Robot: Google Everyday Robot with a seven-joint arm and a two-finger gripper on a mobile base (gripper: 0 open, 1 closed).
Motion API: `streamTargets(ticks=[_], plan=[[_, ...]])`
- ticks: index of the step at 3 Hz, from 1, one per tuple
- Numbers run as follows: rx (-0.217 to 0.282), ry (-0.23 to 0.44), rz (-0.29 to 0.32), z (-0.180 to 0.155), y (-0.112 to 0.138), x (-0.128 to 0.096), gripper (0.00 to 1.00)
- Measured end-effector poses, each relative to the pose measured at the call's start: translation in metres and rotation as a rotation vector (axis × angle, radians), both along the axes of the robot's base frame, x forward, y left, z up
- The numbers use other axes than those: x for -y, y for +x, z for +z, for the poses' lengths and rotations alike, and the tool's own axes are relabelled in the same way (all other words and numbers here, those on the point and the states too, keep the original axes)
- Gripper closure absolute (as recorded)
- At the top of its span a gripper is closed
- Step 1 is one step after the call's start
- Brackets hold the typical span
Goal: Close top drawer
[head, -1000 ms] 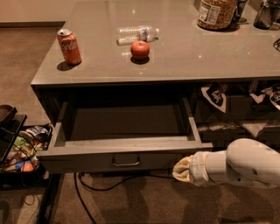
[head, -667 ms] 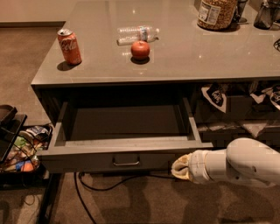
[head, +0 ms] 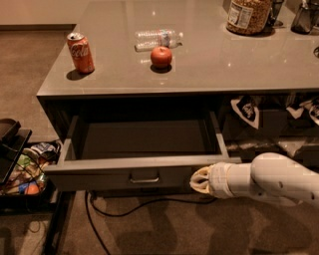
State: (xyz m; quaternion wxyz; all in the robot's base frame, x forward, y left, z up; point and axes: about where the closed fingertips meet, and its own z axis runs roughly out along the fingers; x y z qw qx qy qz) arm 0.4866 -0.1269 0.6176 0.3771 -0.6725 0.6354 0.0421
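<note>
The top drawer (head: 144, 175) is pulled out wide under the grey counter, its dark inside empty. Its flat front faces me with a small metal pull handle (head: 144, 177) in the middle. My gripper (head: 199, 181), at the end of the white arm (head: 271, 179) coming in from the right, sits against the right part of the drawer front, to the right of the handle.
On the counter (head: 199, 74) stand a red cola can (head: 80, 52), a lying water bottle (head: 158, 39), a red apple (head: 161, 57) and a jar (head: 247, 15). A shelf with snack bags (head: 279, 114) is at right. A bin of items (head: 25, 169) sits left. A cable (head: 149, 206) runs on the floor.
My gripper has crept slightly left along the drawer front. The drawer stands a little less far out than before.
</note>
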Motion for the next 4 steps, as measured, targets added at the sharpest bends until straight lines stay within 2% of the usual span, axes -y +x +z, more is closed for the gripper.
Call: streamTargets(ticks=[1,3,4], plan=[[0.028,-0.017,0.034,-0.002,0.021,-0.014,1.00],[0.067,-0.052,0.059,0.002,0.060,-0.040,1.00],[0.127,-0.084,0.023,0.030,0.093,-0.063,1.00]])
